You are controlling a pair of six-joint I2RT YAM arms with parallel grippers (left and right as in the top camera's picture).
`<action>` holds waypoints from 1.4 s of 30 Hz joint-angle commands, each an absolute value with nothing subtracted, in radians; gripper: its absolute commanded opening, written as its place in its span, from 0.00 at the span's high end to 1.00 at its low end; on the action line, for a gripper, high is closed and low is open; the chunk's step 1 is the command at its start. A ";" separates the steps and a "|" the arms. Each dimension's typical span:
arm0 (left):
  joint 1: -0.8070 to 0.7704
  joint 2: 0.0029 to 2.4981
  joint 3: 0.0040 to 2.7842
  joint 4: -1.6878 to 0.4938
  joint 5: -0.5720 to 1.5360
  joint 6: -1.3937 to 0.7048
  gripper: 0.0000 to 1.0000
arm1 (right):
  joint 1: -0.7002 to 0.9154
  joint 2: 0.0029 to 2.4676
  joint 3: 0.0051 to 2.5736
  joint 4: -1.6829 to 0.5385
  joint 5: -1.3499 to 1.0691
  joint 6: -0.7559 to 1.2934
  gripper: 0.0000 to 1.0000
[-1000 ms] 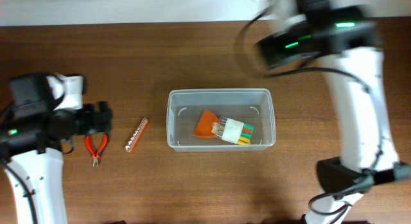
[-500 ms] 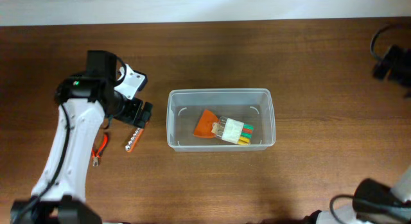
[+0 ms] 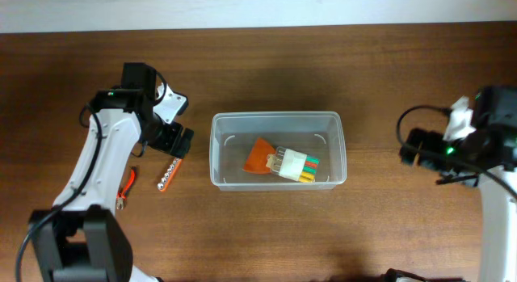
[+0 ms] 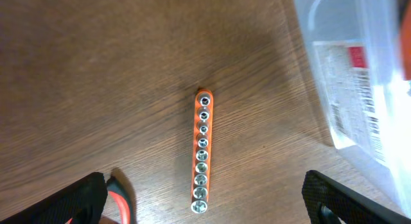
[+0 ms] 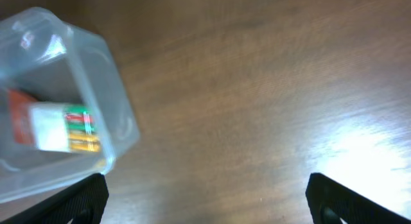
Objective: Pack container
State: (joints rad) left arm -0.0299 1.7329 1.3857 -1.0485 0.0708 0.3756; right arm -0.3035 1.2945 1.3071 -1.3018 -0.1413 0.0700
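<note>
The clear plastic container point(image 3: 279, 149) sits mid-table and holds an orange tool point(image 3: 258, 156) and a white pack of coloured bits point(image 3: 296, 165). It also shows in the left wrist view point(image 4: 363, 76) and the right wrist view point(image 5: 58, 108). An orange socket rail point(image 3: 170, 170) lies left of it, seen close in the left wrist view point(image 4: 203, 150). Red-handled pliers point(image 3: 124, 187) lie further left. My left gripper point(image 3: 174, 142) is open above the rail's far end, its fingers point(image 4: 204, 208) spread wide and empty. My right gripper point(image 3: 410, 146) is open and empty, right of the container.
The wooden table point(image 3: 258, 72) runs to a white wall at the back. The pliers' red handle point(image 4: 122, 201) lies beside my left finger.
The right arm has swung down from the back to the table right of the container. The left arm moved right from the pliers to the socket rail.
</note>
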 commanded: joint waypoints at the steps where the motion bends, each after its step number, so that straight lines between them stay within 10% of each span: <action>1: -0.032 1.788 1.373 -1.039 0.063 0.391 0.01 | -0.286 1.285 1.207 -1.259 -0.151 0.060 0.01; 30: -0.030 1.904 1.060 -0.780 0.068 0.353 0.01 | -0.286 1.291 1.180 -1.217 -0.141 0.049 0.01; 42: -0.030 1.904 1.014 -0.760 -0.032 0.349 0.25 | -0.286 1.291 1.180 -1.215 -0.139 0.049 0.01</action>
State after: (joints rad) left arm -0.0360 1.8469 1.0760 -0.7544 -0.0086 0.3511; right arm -0.2935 1.2957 1.1812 -1.2198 -0.1410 0.0521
